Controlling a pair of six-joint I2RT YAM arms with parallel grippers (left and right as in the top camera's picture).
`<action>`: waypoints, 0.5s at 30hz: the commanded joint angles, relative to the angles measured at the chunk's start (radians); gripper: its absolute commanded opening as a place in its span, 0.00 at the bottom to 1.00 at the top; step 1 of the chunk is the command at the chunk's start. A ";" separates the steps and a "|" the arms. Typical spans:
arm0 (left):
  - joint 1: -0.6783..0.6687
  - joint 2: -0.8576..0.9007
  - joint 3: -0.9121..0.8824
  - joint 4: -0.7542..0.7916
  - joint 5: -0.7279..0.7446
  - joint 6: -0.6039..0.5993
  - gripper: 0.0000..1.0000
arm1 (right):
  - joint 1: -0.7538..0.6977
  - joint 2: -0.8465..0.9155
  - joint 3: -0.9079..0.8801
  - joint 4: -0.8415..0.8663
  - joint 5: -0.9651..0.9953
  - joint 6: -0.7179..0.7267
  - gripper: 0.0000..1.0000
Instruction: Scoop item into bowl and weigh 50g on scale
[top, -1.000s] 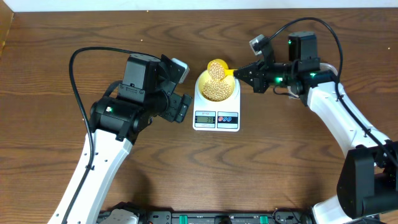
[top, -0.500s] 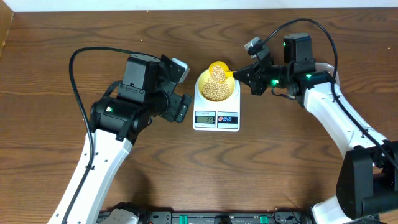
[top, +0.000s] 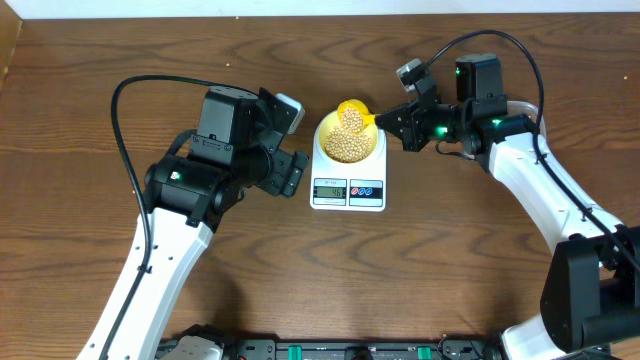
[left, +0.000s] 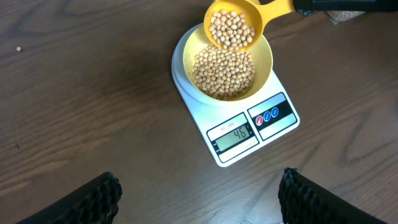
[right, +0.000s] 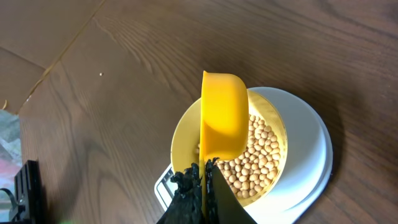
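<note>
Table (top: 450, 260) — bowl (left: 185, 62) just beyond right fingers (right: 186, 186)

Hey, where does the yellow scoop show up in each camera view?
Overhead: yellow scoop at upper centre, over the bowl's upper rim.
Left wrist: scoop at the top edge, right of centre, loaded.
Right wrist: scoop at centre, seen side-on.
Shared landmark: the bowl of beans on the white scale.

We see the right end effector (right: 203, 174) gripping a yellow scoop (right: 224, 112). Beneath it, beans (right: 258, 155) lie in the bowl (right: 184, 135) on the scale (right: 314, 163).
</note>
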 joint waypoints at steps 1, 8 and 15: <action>0.004 0.003 0.000 -0.003 0.012 0.013 0.83 | -0.009 0.009 -0.004 -0.001 -0.011 0.023 0.01; 0.004 0.003 0.000 -0.003 0.012 0.013 0.83 | -0.009 0.009 -0.004 0.000 -0.011 0.033 0.01; 0.004 0.003 0.000 -0.003 0.012 0.013 0.83 | -0.009 0.009 -0.004 0.000 -0.011 0.032 0.01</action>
